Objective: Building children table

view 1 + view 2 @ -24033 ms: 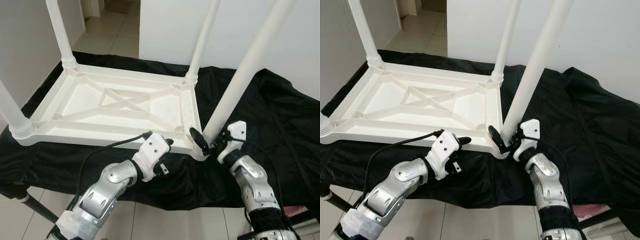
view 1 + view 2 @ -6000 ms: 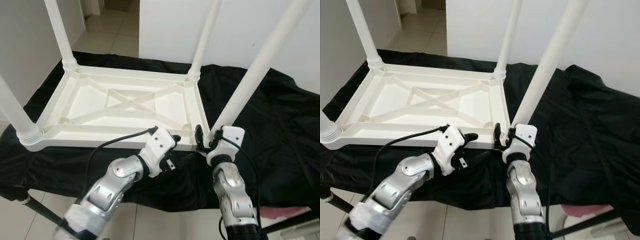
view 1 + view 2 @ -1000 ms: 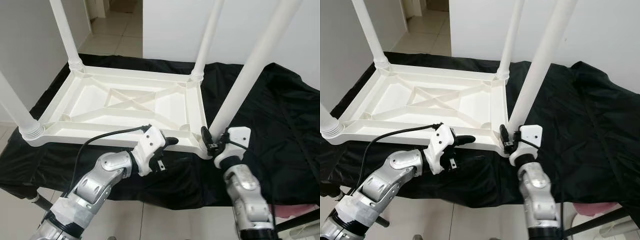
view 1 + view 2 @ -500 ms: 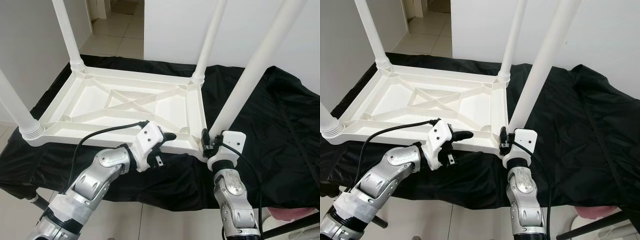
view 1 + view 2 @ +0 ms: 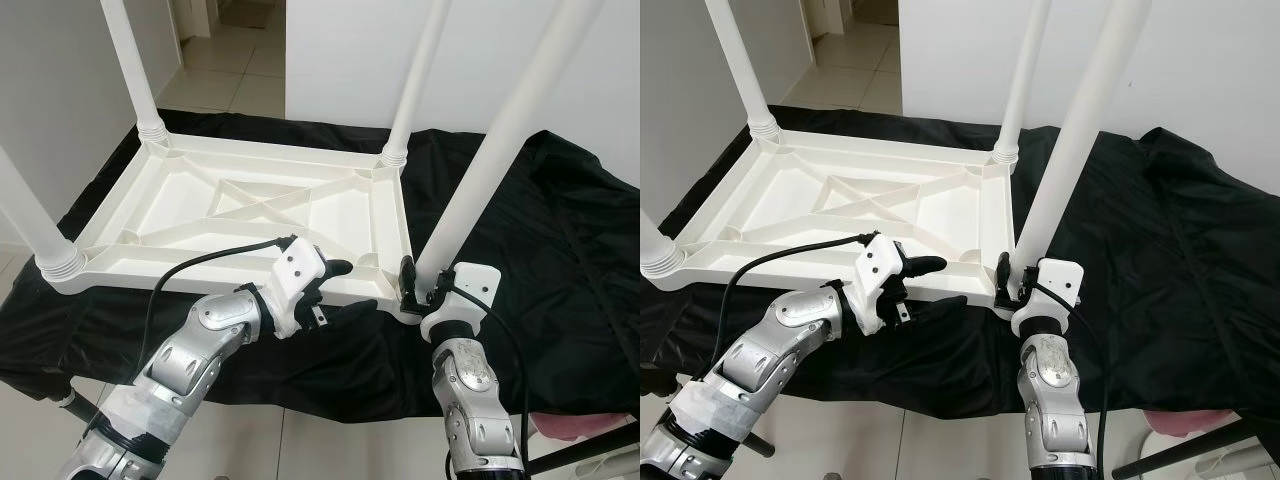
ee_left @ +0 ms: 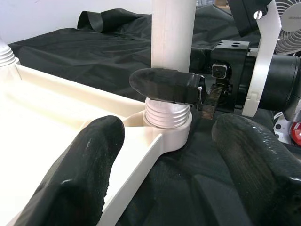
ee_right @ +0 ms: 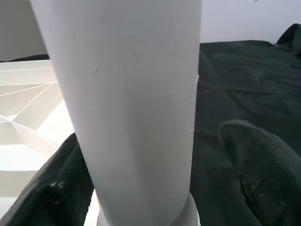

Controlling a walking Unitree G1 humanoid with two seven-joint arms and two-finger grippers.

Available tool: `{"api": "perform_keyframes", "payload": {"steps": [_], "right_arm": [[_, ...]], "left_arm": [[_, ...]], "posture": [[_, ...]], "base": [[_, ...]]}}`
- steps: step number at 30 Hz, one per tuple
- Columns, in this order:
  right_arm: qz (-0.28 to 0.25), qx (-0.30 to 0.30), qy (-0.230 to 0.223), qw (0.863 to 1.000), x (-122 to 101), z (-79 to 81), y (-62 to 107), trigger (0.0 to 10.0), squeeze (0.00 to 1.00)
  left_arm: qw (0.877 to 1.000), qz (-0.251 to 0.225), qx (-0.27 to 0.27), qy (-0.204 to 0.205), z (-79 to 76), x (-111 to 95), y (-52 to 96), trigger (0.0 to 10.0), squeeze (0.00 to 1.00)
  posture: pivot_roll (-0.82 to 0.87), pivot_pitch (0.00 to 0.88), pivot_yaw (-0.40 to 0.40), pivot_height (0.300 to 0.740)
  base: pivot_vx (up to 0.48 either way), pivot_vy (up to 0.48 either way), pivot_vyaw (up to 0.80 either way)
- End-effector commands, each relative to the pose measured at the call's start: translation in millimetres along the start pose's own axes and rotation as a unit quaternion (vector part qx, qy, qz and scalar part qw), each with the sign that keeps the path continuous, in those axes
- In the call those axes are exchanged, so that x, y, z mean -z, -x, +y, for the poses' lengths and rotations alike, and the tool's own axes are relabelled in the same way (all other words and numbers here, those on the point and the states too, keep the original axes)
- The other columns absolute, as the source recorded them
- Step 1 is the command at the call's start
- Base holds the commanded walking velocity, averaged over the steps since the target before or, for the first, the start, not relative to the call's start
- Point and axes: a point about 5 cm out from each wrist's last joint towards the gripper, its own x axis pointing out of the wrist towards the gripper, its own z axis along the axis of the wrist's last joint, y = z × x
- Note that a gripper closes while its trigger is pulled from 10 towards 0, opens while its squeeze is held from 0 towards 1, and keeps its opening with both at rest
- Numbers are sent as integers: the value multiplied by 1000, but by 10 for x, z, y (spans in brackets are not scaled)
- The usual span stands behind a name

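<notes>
A white plastic children's table [image 5: 200, 272] lies upside down on a black cloth [image 5: 560, 250], its legs pointing up. My right gripper [image 5: 420, 285] is at the base of the near-right leg [image 5: 490, 150], with a finger on each side of it. In the right wrist view one finger [image 7: 66, 183] lies against the leg [image 7: 131, 94], and the other finger [image 7: 263, 174] stands a little off it. My left gripper [image 5: 348, 288] is open at the table's front rim, just left of that corner. Its camera looks at the leg's threaded collar [image 6: 167, 115] seated in the corner socket.
Three other legs stand at the far left [image 5: 125, 60], far right [image 5: 415, 80] and near left [image 5: 30, 225] corners. A white wall [image 5: 340, 50] rises behind the cloth. A tiled doorway [image 5: 220, 70] opens at the back left, and tiled floor lies below the cloth's front edge.
My left gripper's fingers have stayed apart at the front rim. My right gripper stays at the leg's base, its wrist shifted slightly.
</notes>
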Motion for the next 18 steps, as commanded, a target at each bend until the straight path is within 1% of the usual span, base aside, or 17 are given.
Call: {"api": "perform_keyframes", "payload": {"steps": [1,2,3,5,10,12,13,14,15,16,17,18], "right_arm": [[-2,-22,-11,1000,8,-40,5,10000,1000],[-3,-56,-14,998,10,-87,0,10000,0],[-3,-56,-14,998,10,-87,0,10000,0],[-6,-98,-10,995,10,-175,-15,10000,0],[-5,-105,-8,994,13,-197,-22,10000,0],[-4,-144,15,989,5,-268,-99,10000,0],[-4,-144,15,989,5,-268,-99,10000,0],[-3,-166,22,986,-1,-296,-139,10000,0],[-3,-166,22,986,-1,-296,-139,10000,0],[0,-186,27,982,-3,-311,-172,10000,0],[0,-186,27,982,-3,-311,-172,10000,0],[1,-209,31,977,-9,-307,-213,10000,0]], "left_arm": [[1000,3,31,2,-33,1,4,10000,0],[999,4,33,3,-45,4,6,10000,0],[999,4,33,3,-45,4,6,10000,0],[999,2,36,6,-56,4,4,10000,0],[999,1,37,8,-56,3,0,10000,0],[998,-10,58,21,-134,-2,-46,10000,0],[998,-10,58,21,-134,-2,-46,10000,0],[997,-12,68,24,-180,5,-69,10000,0],[997,-12,68,24,-180,5,-69,10000,0],[997,-12,76,27,-214,15,-85,10000,0],[997,-12,76,27,-214,15,-85,10000,0],[997,-8,79,26,-238,38,-101,10000,0]], "posture": [[2,0,-51,740],[0,0,-50,740],[0,0,-50,740],[-2,0,-48,740],[-2,0,-48,740],[-2,0,-46,740],[-2,0,-46,740],[-10,0,-42,740],[-10,0,-42,740],[-12,0,-39,740],[-12,0,-39,740],[-14,0,-38,740]], "base": [[0,0,0],[0,0,0],[0,0,0],[0,0,0],[0,0,0],[0,0,0],[0,0,0],[0,0,0],[0,0,0],[0,0,0],[0,0,0],[0,0,0]]}}
